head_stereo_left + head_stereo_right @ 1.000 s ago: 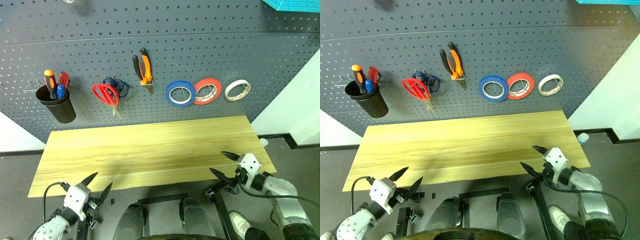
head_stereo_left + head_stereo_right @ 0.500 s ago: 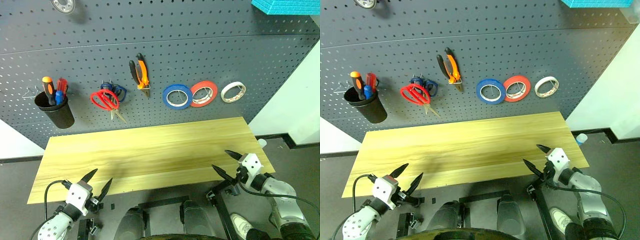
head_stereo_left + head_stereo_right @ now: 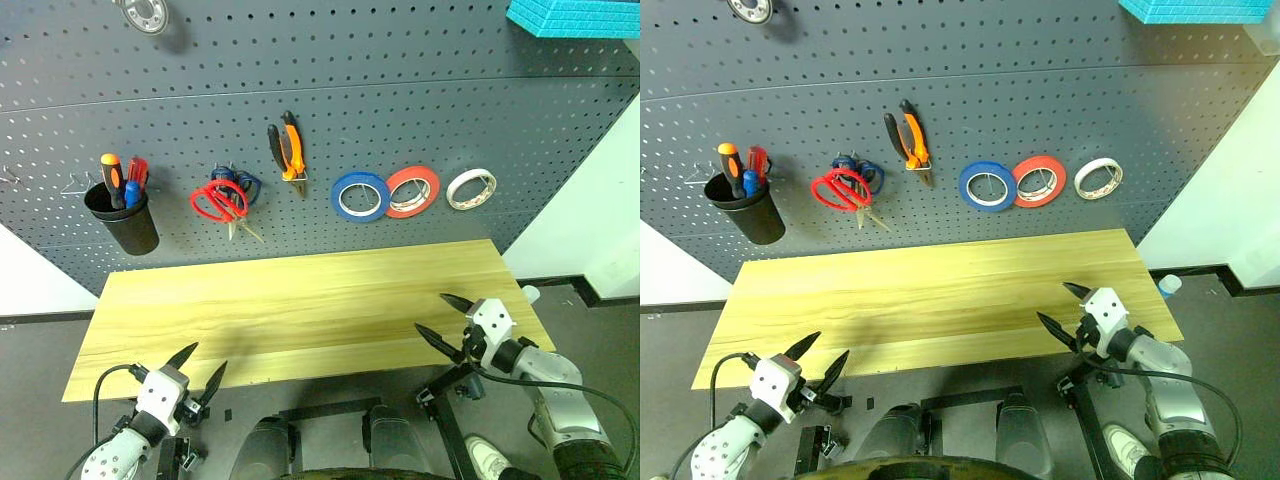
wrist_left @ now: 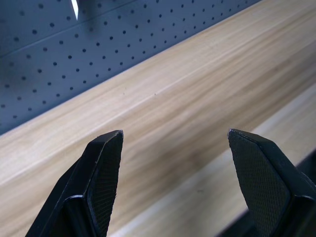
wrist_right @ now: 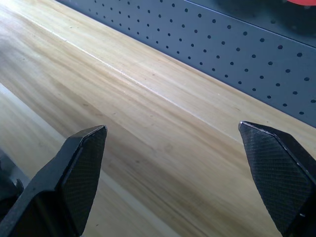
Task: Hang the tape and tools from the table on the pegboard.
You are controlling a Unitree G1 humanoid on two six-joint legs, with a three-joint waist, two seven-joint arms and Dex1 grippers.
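On the pegboard (image 3: pixel 320 90), above the table (image 3: pixel 300 300), the tape (image 3: pixel 472 188) hangs flat at the right end of the row, beside the red-orange roll (image 3: pixel 413 191). The pliers (image 3: pixel 287 148) hang upright, handles up, nose down. The red-handled scissors (image 3: pixel 222 203) hang with their blades slanting down and right. The screwdrivers stand handle-up in a black cup (image 3: pixel 125 218), their tips hidden. The left claw (image 3: pixel 197 370) and right claw (image 3: pixel 438 320) hover at the table's near edge, each with fingers apart and empty.
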